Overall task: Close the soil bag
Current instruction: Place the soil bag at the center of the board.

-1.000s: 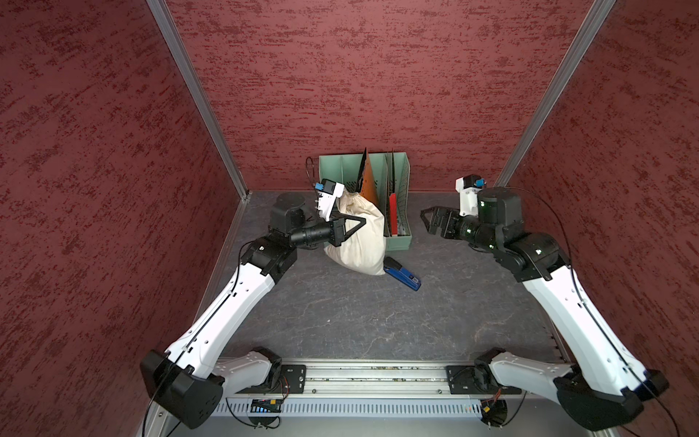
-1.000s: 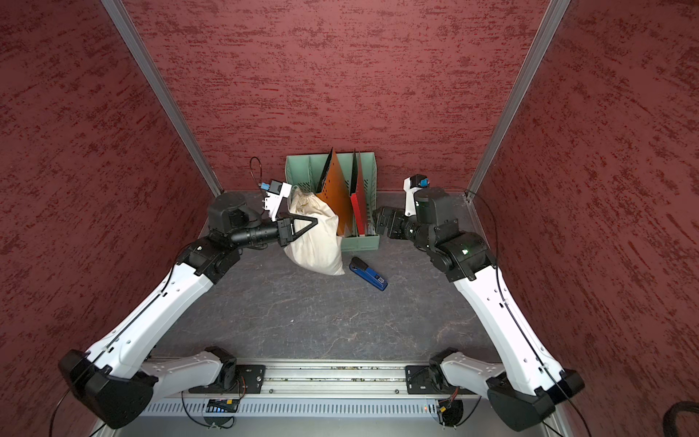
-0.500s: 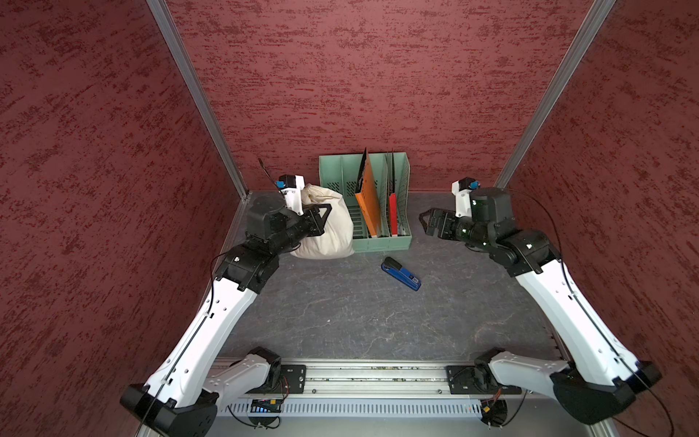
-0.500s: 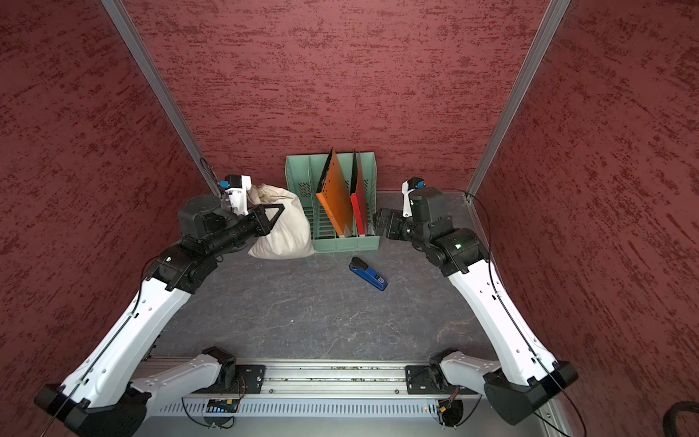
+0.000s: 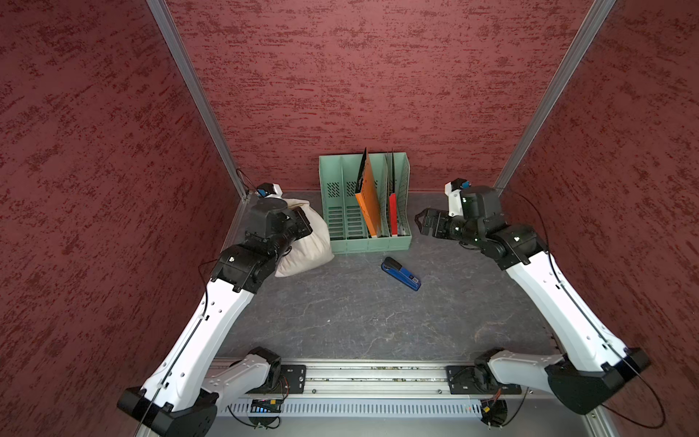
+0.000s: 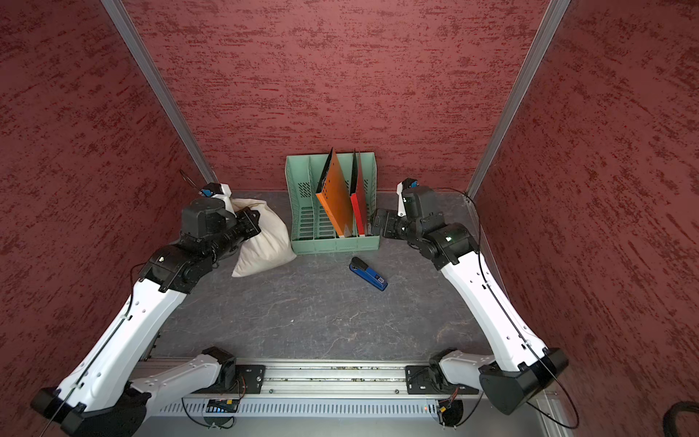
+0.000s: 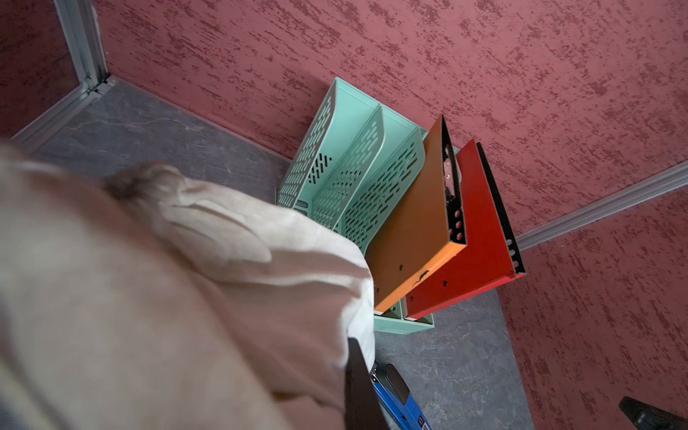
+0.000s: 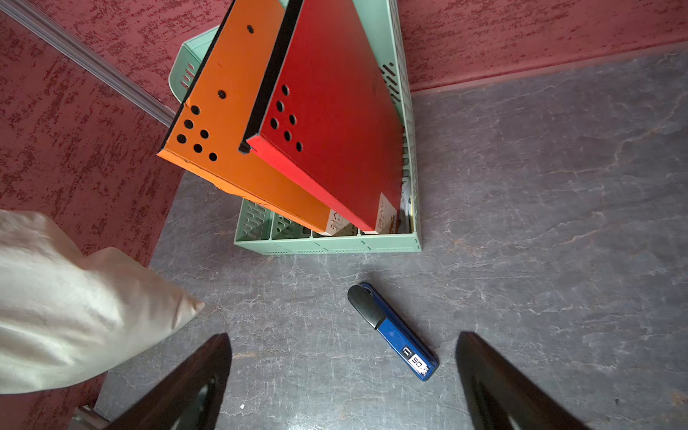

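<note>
soil bag [image 5: 310, 246] hauled from rack [image 5: 342, 227] front to left back corner; left pincer [image 5: 302, 223], apparently gripping its neck, went along.

The soil bag [image 5: 311, 248], clamped by the left gripper [image 5: 302, 227], stands left of the green file rack [image 5: 342, 230]; blue stapler [image 5: 401, 268] nearer.

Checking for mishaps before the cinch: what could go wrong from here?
1. Only the left gripper, shut on the soil bag near its neck, is on it. The right gripper hangs open beyond the green file rack, so a pull may drag the bag rather than cinch it.
2. The bag lies close beside the rack; dragging could knock its leaning orange folder.
</note>
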`<control>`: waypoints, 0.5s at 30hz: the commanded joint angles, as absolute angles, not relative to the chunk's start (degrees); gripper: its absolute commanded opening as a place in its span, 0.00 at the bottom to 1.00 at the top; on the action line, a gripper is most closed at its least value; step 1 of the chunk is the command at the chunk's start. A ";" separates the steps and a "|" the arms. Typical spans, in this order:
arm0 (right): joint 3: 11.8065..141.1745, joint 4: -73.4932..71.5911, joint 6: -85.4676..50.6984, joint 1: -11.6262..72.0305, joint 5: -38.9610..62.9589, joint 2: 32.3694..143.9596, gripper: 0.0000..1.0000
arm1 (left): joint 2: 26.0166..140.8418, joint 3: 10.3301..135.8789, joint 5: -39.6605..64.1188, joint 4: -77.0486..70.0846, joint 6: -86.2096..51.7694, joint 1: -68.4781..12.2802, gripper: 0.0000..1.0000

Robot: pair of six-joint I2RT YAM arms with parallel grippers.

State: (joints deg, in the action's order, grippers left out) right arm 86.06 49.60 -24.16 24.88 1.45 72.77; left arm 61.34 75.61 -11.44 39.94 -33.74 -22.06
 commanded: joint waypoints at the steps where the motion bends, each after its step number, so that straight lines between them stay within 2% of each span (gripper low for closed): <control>1: 86.49 49.36 -23.21 24.18 2.64 73.12 0.99 | 61.90 77.22 -15.05 36.78 -33.99 -21.60 0.00; 15: 87.74 49.17 -20.24 23.44 2.85 75.67 0.98 | 65.00 74.74 -16.39 32.66 -31.57 -15.69 0.00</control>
State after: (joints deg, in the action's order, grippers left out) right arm 86.08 49.56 -21.58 24.16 1.98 75.09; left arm 65.65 74.76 -14.94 38.44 -32.53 -17.45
